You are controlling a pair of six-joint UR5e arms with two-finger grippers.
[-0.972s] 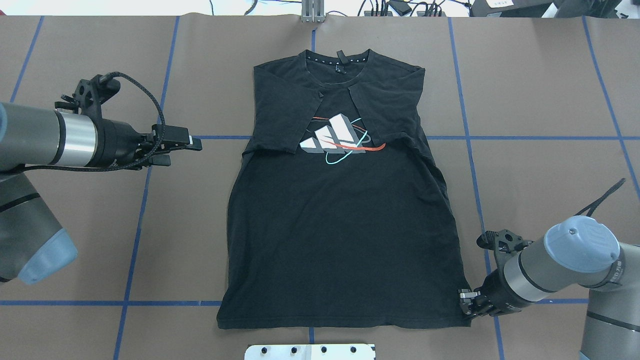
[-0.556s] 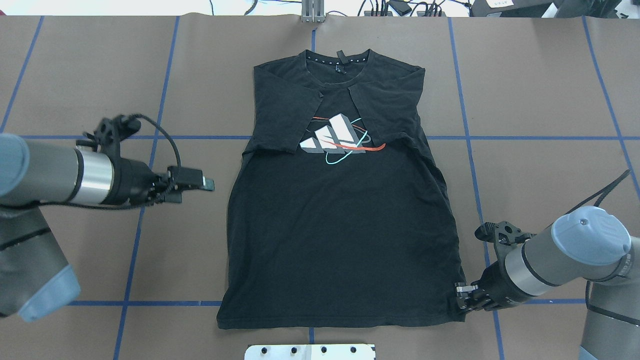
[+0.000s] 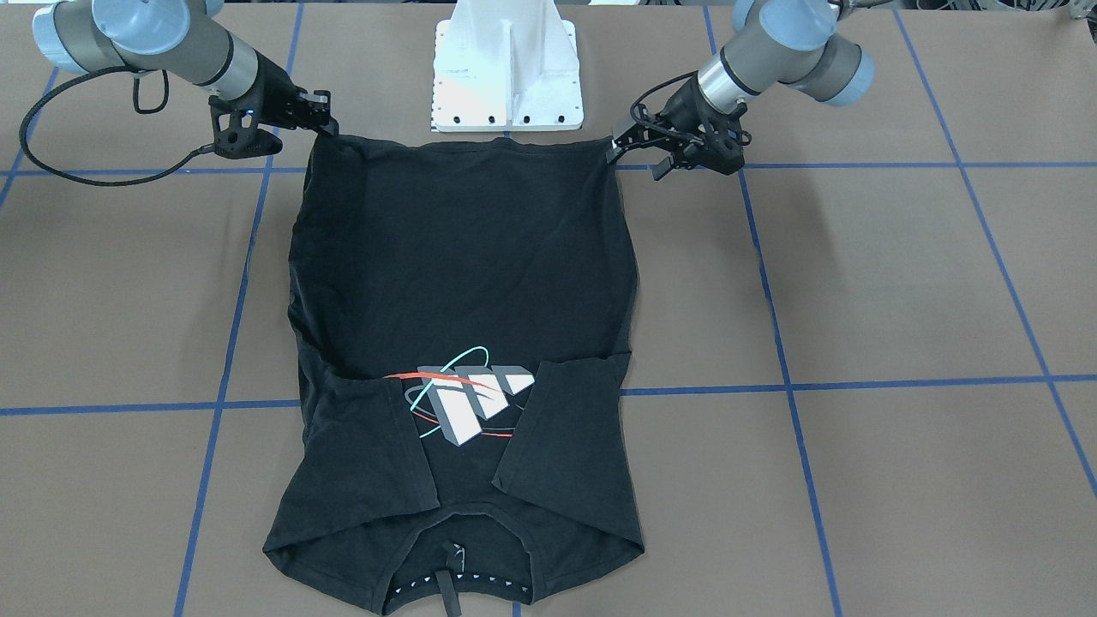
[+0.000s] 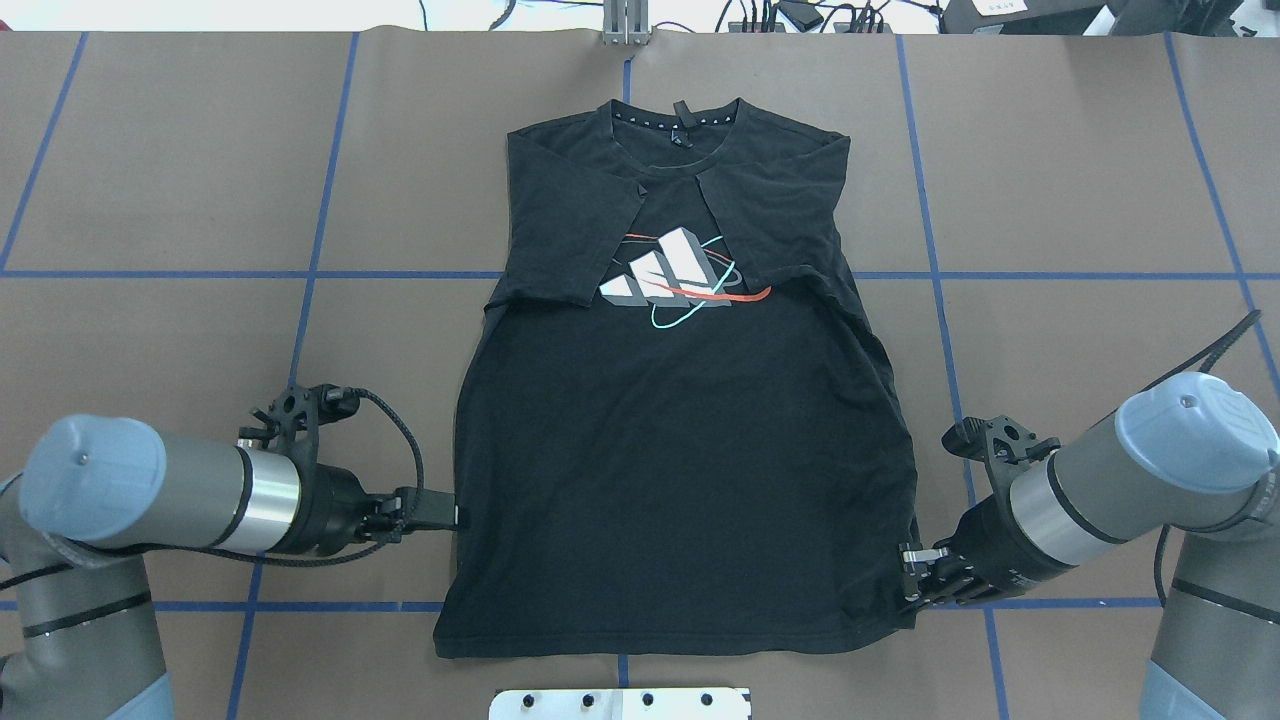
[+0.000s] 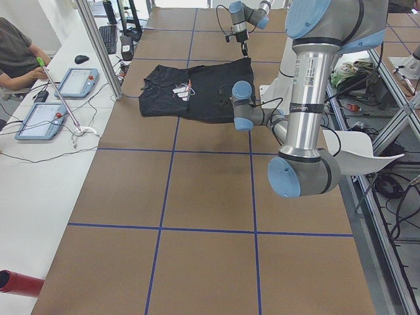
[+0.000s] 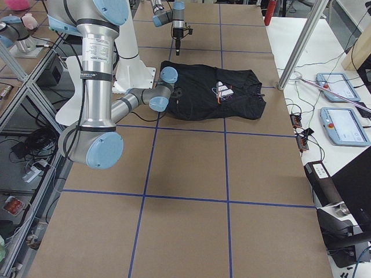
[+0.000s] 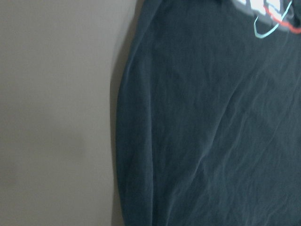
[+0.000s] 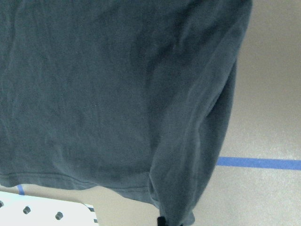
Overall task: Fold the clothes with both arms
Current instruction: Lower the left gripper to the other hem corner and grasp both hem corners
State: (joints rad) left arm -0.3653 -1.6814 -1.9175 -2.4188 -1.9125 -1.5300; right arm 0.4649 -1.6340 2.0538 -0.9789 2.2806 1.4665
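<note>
My table [image 4: 150, 150] is brown paper gridded with blue tape. The black T-shirt [image 4: 680, 450] lies flat at its middle, sleeves folded in, collar away from me, hem near my white pedestal [image 3: 506, 68]. My right gripper [image 4: 912, 585] is clamped on the hem corner, which my right wrist camera shows bunched up off the paper. My left gripper [image 4: 452, 515] stands parted at the shirt's side edge, holding nothing. Only the side views show the white bench [image 5: 26, 170] with its tablets [image 5: 41, 121], and only the left one a seated person [image 5: 16, 49].
</note>
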